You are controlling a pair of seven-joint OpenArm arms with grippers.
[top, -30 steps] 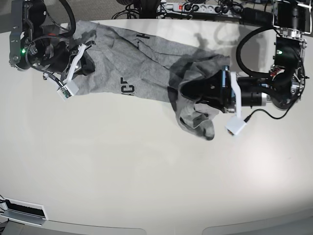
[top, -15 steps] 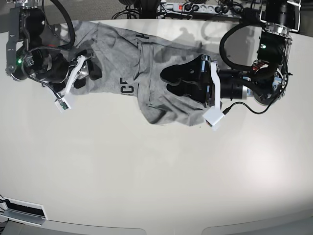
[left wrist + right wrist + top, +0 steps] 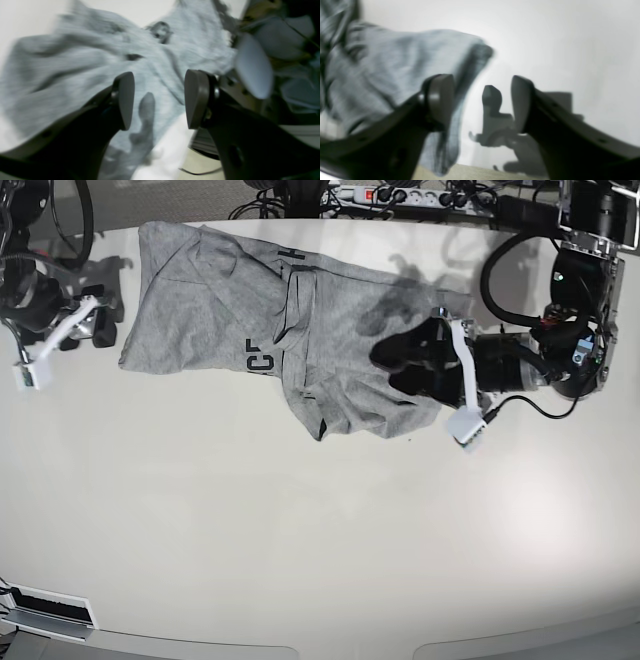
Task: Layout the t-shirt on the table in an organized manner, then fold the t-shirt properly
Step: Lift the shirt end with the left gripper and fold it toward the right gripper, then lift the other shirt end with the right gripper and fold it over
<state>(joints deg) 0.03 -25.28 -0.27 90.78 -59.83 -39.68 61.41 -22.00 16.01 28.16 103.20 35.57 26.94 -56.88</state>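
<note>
Off-white glossy worktop (image 3: 300,540), curved at the edges, far larger than everything on it. T-shirt (image 3: 250,320) of heather grey spread across the far part of the worktop, flatter toward the right arm's side, bunched and folded over toward the left arm's side, with black letters showing near the middle fold. Left arm well above the bunched end, left gripper (image 3: 157,100) spread wide above the grey cloth, nothing between the 2 pads. Right gripper (image 3: 482,102) just off the opposite edge of the shirt, also spread wide, bare worktop between its 2 pads, cloth edge beside 1 pad. Power strip (image 3: 400,195) and cables beyond the far edge.
</note>
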